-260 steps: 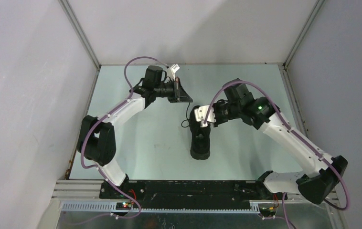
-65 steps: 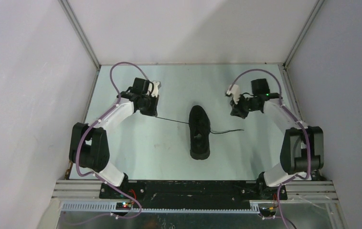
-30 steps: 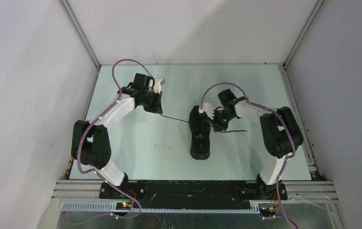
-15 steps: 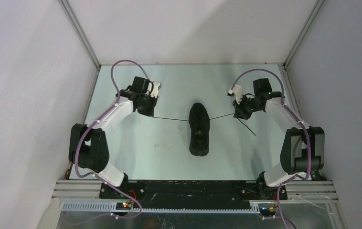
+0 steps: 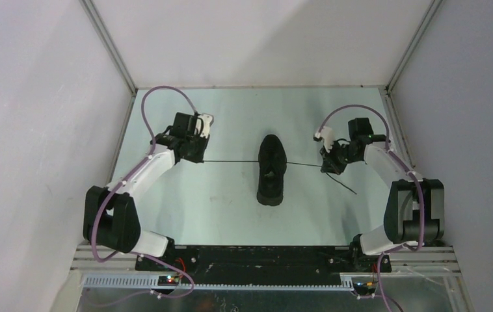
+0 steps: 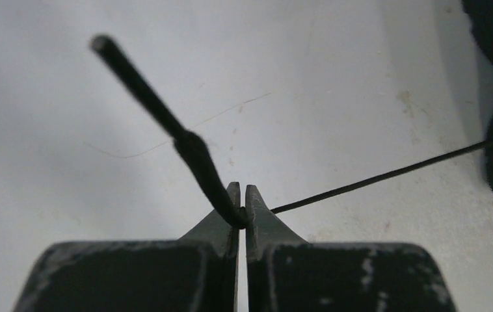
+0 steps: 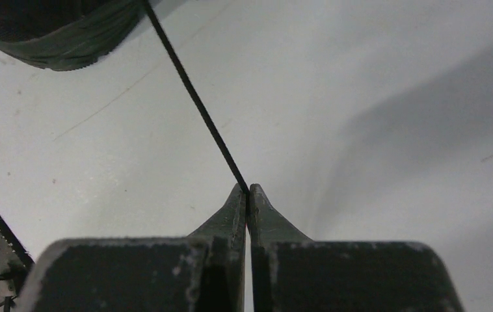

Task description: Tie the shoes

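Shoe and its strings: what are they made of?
The shoe looks like matte black fabric, with no shine from above. Its edge in the right wrist view shows fine ridges, probably rubber. The laces look like thin matte black cord, probably woven; one end is thicker, maybe a plastic tip.

The sneaker [image 5: 272, 170] is rendered in matt black cloth, its sole edge finely ribbed. The laces [image 6: 387, 175] are seen as thin matt cord. The left gripper [image 6: 242, 195] and right gripper [image 7: 246, 192] are finished in matt black plastic, scuffed pale. The table [image 5: 218, 195] is smooth, pale, faintly stained and scratched.
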Controlling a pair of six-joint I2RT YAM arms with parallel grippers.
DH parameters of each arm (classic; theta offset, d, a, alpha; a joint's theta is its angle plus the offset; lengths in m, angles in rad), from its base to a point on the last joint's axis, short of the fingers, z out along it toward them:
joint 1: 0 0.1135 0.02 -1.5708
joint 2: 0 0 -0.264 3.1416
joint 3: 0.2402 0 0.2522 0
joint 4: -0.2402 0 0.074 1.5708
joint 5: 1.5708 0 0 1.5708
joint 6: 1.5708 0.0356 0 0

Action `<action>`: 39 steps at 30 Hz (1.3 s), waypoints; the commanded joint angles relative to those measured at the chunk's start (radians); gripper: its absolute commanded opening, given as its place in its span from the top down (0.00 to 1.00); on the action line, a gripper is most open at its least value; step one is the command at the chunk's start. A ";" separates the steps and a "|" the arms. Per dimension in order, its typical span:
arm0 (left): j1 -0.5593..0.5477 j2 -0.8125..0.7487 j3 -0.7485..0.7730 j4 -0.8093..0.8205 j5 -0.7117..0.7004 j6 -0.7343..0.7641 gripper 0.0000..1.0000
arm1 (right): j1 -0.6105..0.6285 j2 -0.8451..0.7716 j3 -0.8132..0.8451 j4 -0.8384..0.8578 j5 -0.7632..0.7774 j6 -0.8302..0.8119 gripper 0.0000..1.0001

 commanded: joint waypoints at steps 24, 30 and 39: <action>0.020 0.079 0.240 -0.131 0.492 -0.151 1.00 | 0.679 0.123 0.258 -0.118 0.079 0.001 0.52; 0.020 0.033 0.198 -0.109 0.471 -0.154 1.00 | 0.686 0.078 0.259 -0.203 0.027 -0.022 0.94; 0.020 -0.068 0.079 -0.073 0.554 -0.235 1.00 | 0.717 -0.049 0.206 -0.341 0.063 -0.115 0.82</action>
